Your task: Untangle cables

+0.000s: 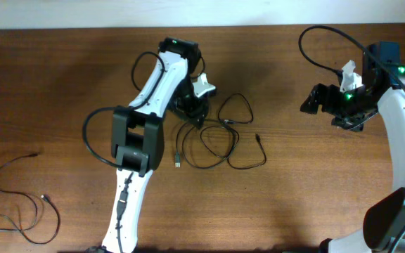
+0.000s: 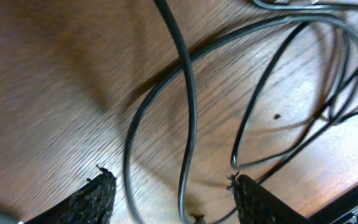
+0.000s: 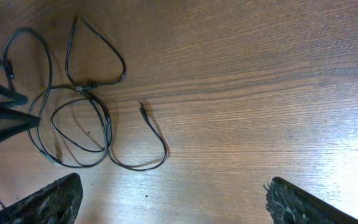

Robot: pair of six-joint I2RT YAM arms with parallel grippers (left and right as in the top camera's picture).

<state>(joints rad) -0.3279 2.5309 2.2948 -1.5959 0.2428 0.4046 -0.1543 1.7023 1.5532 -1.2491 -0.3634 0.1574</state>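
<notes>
Where the tangle sits: black cables (image 1: 220, 137) lie looped over one another near the middle of the table (image 1: 308, 204), with loose plug ends sticking out of the heap.
Left gripper (image 1: 192, 111): I see it low at the tangle's edge, on the left arm's side.
Left fingers (image 2: 98, 194): apart, with strands of the tangle running between the tips, none of them clamped.
Right gripper (image 1: 315, 100): well apart from the tangle, over bare wood.
Right fingers (image 3: 48, 199): spread wide, gripping nothing.
Second cable (image 1: 20, 204): thin, far from the tangle, beyond the left arm.
</notes>
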